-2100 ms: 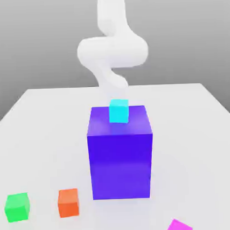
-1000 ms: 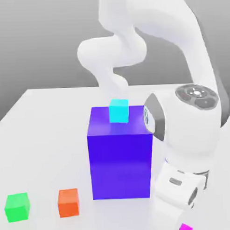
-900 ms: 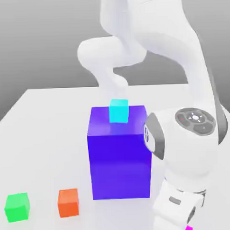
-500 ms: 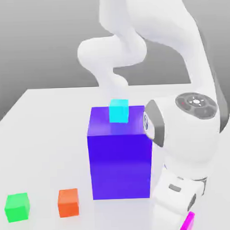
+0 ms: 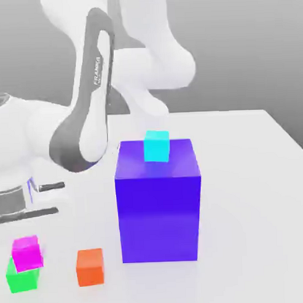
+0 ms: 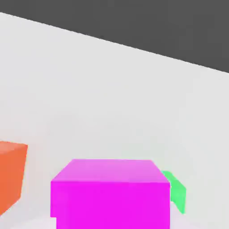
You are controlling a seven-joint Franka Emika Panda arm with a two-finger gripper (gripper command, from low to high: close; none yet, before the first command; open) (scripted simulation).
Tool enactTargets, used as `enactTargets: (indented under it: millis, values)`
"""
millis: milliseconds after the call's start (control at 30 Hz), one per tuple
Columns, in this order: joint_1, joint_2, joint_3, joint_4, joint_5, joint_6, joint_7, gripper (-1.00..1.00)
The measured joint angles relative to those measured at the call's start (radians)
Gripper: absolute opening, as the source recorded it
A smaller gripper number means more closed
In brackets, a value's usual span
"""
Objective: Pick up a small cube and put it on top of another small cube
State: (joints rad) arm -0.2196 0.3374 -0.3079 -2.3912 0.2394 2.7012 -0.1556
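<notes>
Exterior view: the small magenta-pink cube [image 5: 26, 252] is in the lower left of the frame. It sits on top of the small green cube [image 5: 24, 278], slightly askew, with its edges turned a little off the green cube's edges. The arm [image 5: 85, 119] sweeps down from the upper left, and its gripper [image 5: 22, 229] hangs just above the magenta cube. From here I cannot tell how far open the gripper is or whether it has hold of the cube. The orange cube [image 5: 90, 267] stands on the table [image 5: 253, 175] near the pair, toward the lower middle. The big purple-blue block [image 5: 159, 200] fills the centre of the frame, with the cyan cube [image 5: 157, 146] on its top face.

Hand view: the magenta cube [image 6: 110, 194] is close under the camera, showing a flat top and one broad side. A sliver of the green cube [image 6: 175, 192] pokes out from behind it on one side. The orange cube [image 6: 11, 176] is off to the other side, apart from both. This view does not settle the gripper's state either.

The magenta cube looks rigid, plain and light, with smooth flat faces and sharp edges. I would expect it neither to deform nor to break, though it may slip under a weak pinch. The sound way to hold it is across two opposite vertical faces, around mid-height and square to them. Because it rests off-square on an equally small base, any sideways nudge during release could push it off or shift the green cube.
</notes>
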Motion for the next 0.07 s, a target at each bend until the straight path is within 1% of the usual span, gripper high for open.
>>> enactTargets:
  millis: [67]
  values:
    - [0.000, 0.000, 0.000, 0.000, 0.000, 0.000, 0.000, 1.00]
